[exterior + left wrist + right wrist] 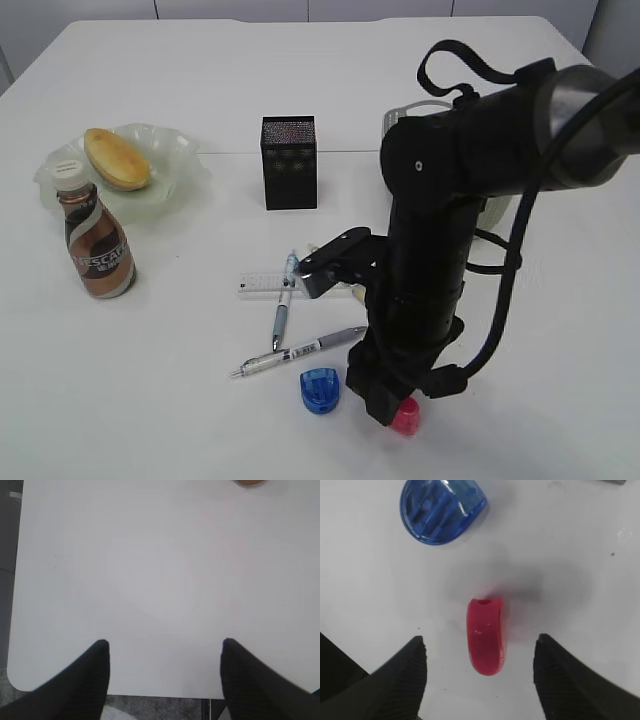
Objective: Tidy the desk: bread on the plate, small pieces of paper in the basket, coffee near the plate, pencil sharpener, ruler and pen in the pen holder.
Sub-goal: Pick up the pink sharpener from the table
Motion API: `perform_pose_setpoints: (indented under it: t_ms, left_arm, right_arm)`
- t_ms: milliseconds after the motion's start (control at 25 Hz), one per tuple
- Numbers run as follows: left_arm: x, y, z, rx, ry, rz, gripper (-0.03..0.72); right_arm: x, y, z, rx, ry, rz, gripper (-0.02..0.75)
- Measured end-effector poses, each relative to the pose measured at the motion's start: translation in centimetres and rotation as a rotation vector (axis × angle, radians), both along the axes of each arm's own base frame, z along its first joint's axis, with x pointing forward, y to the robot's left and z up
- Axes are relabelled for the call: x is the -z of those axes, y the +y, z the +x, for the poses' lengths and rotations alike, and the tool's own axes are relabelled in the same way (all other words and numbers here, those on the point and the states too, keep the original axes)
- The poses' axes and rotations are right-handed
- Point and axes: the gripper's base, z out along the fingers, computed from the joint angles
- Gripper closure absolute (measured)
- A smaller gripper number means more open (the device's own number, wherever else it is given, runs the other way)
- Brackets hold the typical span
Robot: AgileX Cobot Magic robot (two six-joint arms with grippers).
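My right gripper (480,642) is open and hangs just above a red pencil sharpener (486,636), with one finger on each side and not touching it. The red sharpener also shows at the arm's lower end (406,419). A blue pencil sharpener (319,390) (441,510) lies to its left. Two pens (281,318) (300,352) and a clear ruler (262,284) lie in front of the black pen holder (289,162). The bread (117,158) lies on the plate (178,150). The coffee bottle (96,245) stands next to the plate. My left gripper (165,645) is open and empty over bare table.
A pale basket (402,119) shows partly behind my right arm (430,250), which hides the table to the right of the ruler. The left wrist view shows the table's near edge and corner (20,682) with floor below.
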Motion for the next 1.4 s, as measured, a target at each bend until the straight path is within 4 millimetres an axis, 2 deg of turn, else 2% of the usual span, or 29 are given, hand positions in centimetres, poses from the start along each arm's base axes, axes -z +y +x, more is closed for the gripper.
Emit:
perform_pose_setpoints:
  t_ms: [480, 600, 880, 1240, 1400]
  left_arm:
    - [0.0, 0.0, 0.0, 0.000, 0.000, 0.002, 0.182]
    - [0.0, 0.0, 0.0, 0.000, 0.000, 0.002, 0.182]
    - [0.0, 0.0, 0.0, 0.000, 0.000, 0.002, 0.182]
    - [0.0, 0.0, -0.1, -0.003, 0.011, 0.003, 0.182]
    - [0.1, 0.1, -0.2, -0.004, 0.017, 0.004, 0.182]
  right_arm:
    - [2.9, 0.0, 0.2, -0.005, 0.061, -0.048, 0.246]
    - [3.0, 0.0, 0.2, -0.005, 0.058, -0.049, 0.248]
    - [3.0, 0.1, 0.3, -0.005, 0.046, -0.043, 0.329]
    - [3.0, 0.1, 0.4, -0.004, 0.037, -0.039, 0.334]
    - [3.6, 0.1, 0.5, -0.007, 0.047, -0.048, 0.334]
